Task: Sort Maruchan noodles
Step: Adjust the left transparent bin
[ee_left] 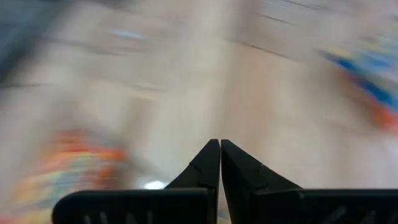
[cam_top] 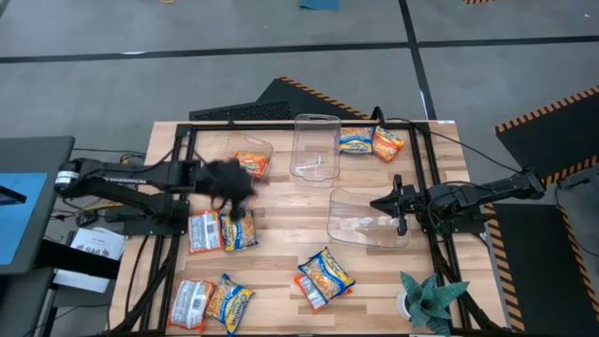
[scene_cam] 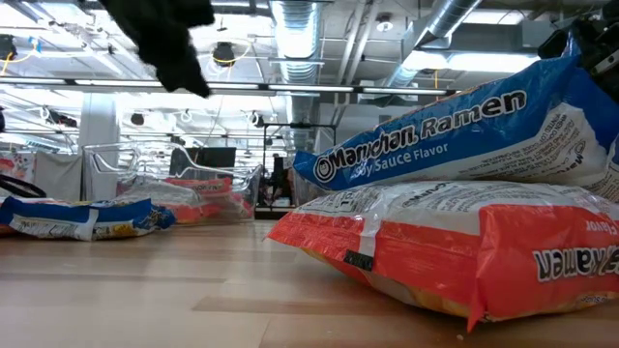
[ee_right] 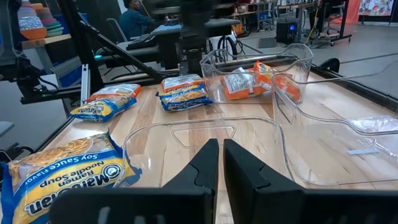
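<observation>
Several Maruchan packets lie flat on the wooden table. A silver-red one [cam_top: 204,231] and a blue-yellow one [cam_top: 240,229] sit just near-side of my left gripper [cam_top: 234,190]. That gripper hangs above the table with its fingers shut [ee_left: 219,148] and empty. An orange packet [cam_top: 253,164] lies in the left clear bin. A blue-yellow packet [cam_top: 327,272] rests on an orange one [scene_cam: 455,242] near the front edge. My right gripper [cam_top: 399,203] is slightly open over the right end of a clear bin [cam_top: 367,220].
A third clear bin [cam_top: 315,145] stands at the far middle. Two packets [cam_top: 356,140] [cam_top: 387,143] lie at the far right, two more [cam_top: 192,301] [cam_top: 229,301] at the near left corner. A green plant ornament [cam_top: 429,298] sits at the near right corner.
</observation>
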Tool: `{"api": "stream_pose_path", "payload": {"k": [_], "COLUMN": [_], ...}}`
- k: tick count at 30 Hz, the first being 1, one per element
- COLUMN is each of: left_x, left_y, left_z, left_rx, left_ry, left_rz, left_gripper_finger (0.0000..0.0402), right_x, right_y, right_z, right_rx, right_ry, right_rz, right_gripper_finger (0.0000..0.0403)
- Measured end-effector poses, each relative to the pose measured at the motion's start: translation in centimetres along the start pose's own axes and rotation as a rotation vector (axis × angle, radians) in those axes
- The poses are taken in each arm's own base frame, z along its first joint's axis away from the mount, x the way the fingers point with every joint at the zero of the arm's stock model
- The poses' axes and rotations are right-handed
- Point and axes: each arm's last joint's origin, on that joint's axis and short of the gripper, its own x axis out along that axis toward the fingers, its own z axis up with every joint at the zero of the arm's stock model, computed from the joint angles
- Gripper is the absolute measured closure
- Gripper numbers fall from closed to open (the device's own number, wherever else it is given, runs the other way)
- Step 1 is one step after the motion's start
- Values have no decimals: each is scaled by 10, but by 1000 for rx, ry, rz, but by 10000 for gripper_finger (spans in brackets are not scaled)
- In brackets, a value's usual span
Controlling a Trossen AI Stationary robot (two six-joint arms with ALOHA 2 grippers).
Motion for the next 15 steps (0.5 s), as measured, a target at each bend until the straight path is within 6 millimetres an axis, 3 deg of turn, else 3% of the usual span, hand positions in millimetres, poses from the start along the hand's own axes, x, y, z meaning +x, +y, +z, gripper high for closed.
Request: {"api": "stream_pose_path", "payload": {"k": [3,5,9,15], "left_x": [-5,-6,-5,13], "left_y": [-33,-52,-72,-71], "left_z": [-14,-21,-38,-56], "left_rx": [91,91,96,147], "left_ry": [108,149,221,267], "left_rz": [-215,-260,-142,88], "left_gripper_finger": [401,401,401,402], "right_x": [0,0,0,0], "right_y": [0,0,0,0], "right_z": [0,0,0,0], "right_rx": [0,0,0,0], "right_ry": [0,0,1,0], "right_rz": [0,0,0,0], "right_gripper_finger": [353,353,353,353]}}
